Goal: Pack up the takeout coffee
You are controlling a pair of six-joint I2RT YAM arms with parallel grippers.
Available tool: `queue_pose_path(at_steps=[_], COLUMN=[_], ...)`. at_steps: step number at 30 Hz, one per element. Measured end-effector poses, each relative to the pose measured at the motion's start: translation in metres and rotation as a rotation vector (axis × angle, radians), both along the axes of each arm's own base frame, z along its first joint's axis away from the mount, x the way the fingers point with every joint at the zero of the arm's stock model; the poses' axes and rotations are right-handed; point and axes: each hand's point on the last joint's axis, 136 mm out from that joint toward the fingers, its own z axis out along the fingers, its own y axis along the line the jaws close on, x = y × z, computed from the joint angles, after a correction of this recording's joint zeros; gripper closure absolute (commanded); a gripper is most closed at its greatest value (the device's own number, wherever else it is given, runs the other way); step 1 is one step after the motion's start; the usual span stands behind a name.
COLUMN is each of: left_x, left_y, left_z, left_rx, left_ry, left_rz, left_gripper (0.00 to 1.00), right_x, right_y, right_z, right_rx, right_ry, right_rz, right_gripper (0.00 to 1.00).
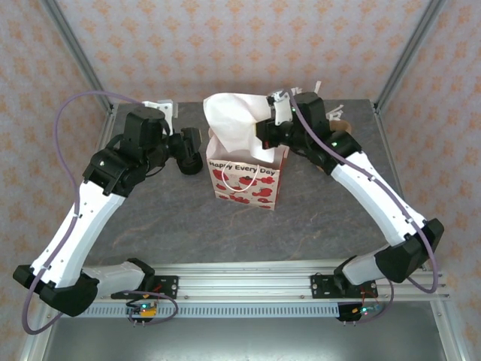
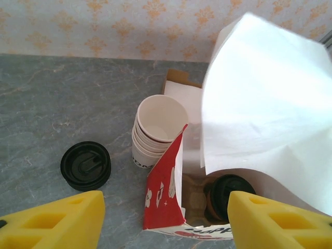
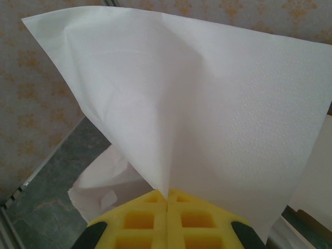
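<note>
Red gift bag [image 2: 163, 199] holds takeout coffee [image 2: 231, 194] and, seemingly, white tissue paper [image 2: 264, 93].

White tissue [image 3: 197, 104], red-and-white gift bag [image 1: 248, 184] — black-lidded tan coffee cup [image 2: 231, 193]

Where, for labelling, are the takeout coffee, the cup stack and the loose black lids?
takeout coffee [image 2: 224, 188]: left wrist view, on its black lid.
cup stack [image 2: 160, 118]: left wrist view, inside top cup.
black lids [image 2: 85, 165]: left wrist view, top lid's centre.

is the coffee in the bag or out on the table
In: left wrist view shows the takeout coffee inside the open gift bag, below the tissue paper.
</note>
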Motion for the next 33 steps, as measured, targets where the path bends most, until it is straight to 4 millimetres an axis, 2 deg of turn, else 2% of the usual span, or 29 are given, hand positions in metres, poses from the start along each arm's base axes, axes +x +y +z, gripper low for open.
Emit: queue_pose_path(at_steps=[8,15,25,33], left_x=[0.001,0.001,0.001,0.001], left_y=[0.0,0.0,0.0,0.0], left_z=[-0.002,-0.002,-0.002,-0.003], left_rx=[0.003,0.004,0.006,0.007], left_ry=[0.003,0.003,0.003,0.003], left_rz=[0.003,0.002,0.001,0.001], left_gripper=[0.35,0.34,0.34,0.33], right_x=[0.008,0.006,0.007,-0.001], right_y=[0.006,0.005,0.0,-0.008], right_z=[-0.028,-0.054,-0.049,-0.031], right_rx=[-0.079,-0.133,-0.155,-0.142], right_ry=[-0.025,-0.017,-0.049,-0.083], right_rz=[0.051,0.076,0.065,0.047], right_gripper=[1.0,0.89,0.67,0.62])
